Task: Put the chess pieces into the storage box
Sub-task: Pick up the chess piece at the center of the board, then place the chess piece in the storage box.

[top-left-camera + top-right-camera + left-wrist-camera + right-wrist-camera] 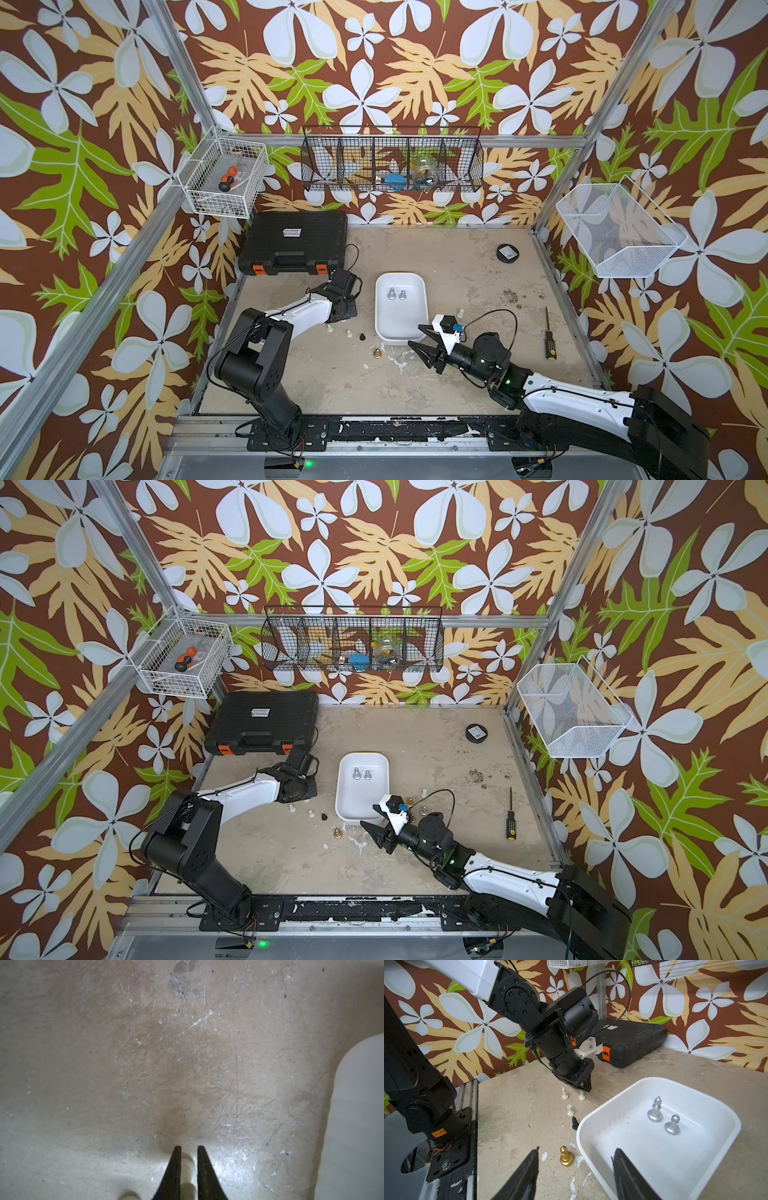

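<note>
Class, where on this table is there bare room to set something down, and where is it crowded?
Bare: the back strip between case and puck; the front middle between left arm and right arm. Crowded: both sides of the box, where pieces stand.

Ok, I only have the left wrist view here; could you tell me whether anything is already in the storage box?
Observer: Yes, a tall silver piece and a short silver piece stand upright inside the storage box.
Operator: Thank you. Where is the right gripper?
Observer: The right gripper hovers at the box's corner nearest the robot's base, fingers open and empty.
Operator: What else stands loose on my side?
Observer: Out of your view, a third cream piece, a black piece and a gold piece, all upright.
</note>
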### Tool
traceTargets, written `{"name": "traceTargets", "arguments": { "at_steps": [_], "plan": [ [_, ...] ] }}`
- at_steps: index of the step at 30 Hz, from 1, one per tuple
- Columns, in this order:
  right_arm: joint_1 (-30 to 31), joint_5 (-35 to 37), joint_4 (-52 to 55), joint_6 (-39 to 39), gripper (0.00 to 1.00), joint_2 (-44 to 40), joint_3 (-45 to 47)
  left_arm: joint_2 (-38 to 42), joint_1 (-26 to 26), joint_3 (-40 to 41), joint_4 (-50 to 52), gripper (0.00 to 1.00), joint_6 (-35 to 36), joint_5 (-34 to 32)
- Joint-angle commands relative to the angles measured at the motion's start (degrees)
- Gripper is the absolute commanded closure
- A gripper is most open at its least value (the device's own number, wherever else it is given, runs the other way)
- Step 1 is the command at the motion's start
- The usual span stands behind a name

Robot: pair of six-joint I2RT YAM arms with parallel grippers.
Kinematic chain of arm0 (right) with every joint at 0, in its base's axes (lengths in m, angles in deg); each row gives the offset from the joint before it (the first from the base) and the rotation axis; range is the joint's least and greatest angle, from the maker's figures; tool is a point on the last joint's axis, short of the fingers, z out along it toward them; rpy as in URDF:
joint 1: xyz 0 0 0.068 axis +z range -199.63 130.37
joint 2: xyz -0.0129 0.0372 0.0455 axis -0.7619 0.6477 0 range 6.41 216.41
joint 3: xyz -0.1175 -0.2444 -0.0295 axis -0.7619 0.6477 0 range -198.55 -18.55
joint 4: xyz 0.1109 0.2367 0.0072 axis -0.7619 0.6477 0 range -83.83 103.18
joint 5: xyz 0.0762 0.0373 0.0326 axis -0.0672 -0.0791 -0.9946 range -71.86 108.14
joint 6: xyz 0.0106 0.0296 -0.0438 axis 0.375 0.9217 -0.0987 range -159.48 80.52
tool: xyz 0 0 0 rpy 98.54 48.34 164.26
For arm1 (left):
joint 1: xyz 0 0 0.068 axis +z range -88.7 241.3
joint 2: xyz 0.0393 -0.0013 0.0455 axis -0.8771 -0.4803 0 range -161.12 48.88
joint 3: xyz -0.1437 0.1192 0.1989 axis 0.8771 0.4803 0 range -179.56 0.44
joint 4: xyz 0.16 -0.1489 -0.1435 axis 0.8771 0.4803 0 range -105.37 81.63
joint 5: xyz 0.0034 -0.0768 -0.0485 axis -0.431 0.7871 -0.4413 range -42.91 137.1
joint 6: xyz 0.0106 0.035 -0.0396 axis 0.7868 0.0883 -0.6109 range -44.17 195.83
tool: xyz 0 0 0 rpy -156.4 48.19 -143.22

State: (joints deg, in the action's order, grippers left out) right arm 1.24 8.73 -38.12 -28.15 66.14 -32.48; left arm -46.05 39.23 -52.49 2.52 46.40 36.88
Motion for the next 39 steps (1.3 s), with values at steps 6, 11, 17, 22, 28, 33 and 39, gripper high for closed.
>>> {"name": "traceTargets", "arguments": {
  "at_steps": [6,11,17,22,28,33,39],
  "plan": [
    [0.02,0.94,-0.88,-0.51,0.42,-0.35,-0.22,1.64,-0.76,-0.65,1.21,0.91,0.61,-1.54],
    [0.04,3.84,-0.97,-0.12,0.42,-1.84,0.59,4.38,-2.37,-2.97,4.02,0.91,0.35,-3.09],
    [-0.04,15.31,-1.26,0.93,0.41,-8.58,4.06,7.99,-7.81,-9.35,7.27,0.91,-0.83,-3.63],
    [-0.16,30.37,1.16,2.64,0.4,-16.13,7.16,5.56,-14.99,-17.55,8.71,0.91,-0.64,-3.27],
    [-0.93,34.51,1.93,3.48,0.38,-21.14,9.35,-4.31,-22.31,-27.56,8.3,0.92,0.88,-1.36],
    [-1.17,33.81,2.53,3.44,0.38,-20.56,8.85,-10.26,-24.25,-28.91,3.72,0.92,0.58,0.8],
    [-1.29,32.61,2.12,3.52,0.38,-20.36,8.83,-14.29,-24.25,-28.2,-0.89,0.92,0.21,0.91]
  ]
}}
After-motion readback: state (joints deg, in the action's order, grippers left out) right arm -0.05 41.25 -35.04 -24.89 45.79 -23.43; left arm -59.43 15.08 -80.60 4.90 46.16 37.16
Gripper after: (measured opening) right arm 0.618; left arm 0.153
